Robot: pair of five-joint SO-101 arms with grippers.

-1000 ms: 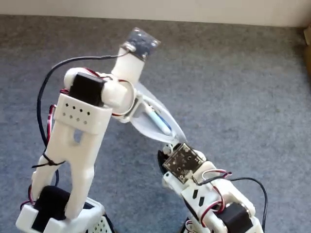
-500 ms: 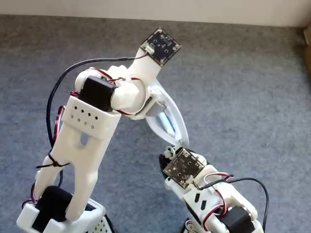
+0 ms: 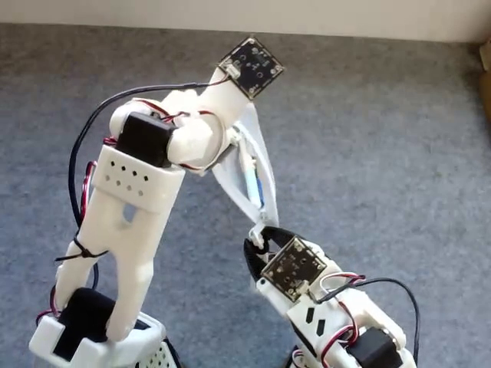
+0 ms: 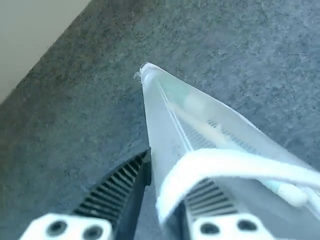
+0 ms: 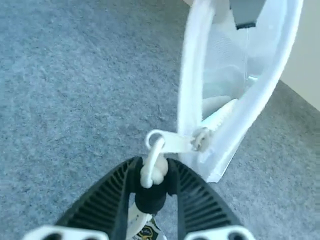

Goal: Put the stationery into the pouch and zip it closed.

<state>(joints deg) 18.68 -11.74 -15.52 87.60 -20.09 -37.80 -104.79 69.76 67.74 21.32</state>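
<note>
From above, the pouch (image 3: 247, 165) hangs stretched between the two grippers, and its long axis runs straight from one to the other. The left gripper (image 3: 230, 147) grips its far end. The right gripper (image 3: 258, 247) is clamped at the near tip, so the whole length of the pouch lies ahead of the right jaws. A pen (image 3: 252, 184) lies inside along that same axis. Grey carpet (image 3: 383, 153) spreads all round the grippers, and a pale wall (image 3: 322, 14) stands well beyond the left gripper. In the left wrist view, the left gripper (image 4: 170, 185) pinches the pouch (image 4: 200, 120) by its white rim band. The ribbed black jaw lies against one side and the other jaw shows through the mesh. The pouch stretches out ahead of the jaws and the pen (image 4: 287, 192) lies close beside them. In the right wrist view, the right gripper (image 5: 150, 180) is closed on the knotted cord of the zip pull (image 5: 156, 145). The slider (image 5: 201, 137) sits just ahead of the fingertips, at the nearest corner of the pouch (image 5: 227, 80). Beyond the slider the two white rim bands gape apart, so I judge the zip to be open. The relation that matters is that the open zip run leads directly away from the right gripper toward the left. The right arm has the pull while the left only anchors the pouch. Carpet (image 5: 70, 70) lies below the jaws, with room on every side.
</note>
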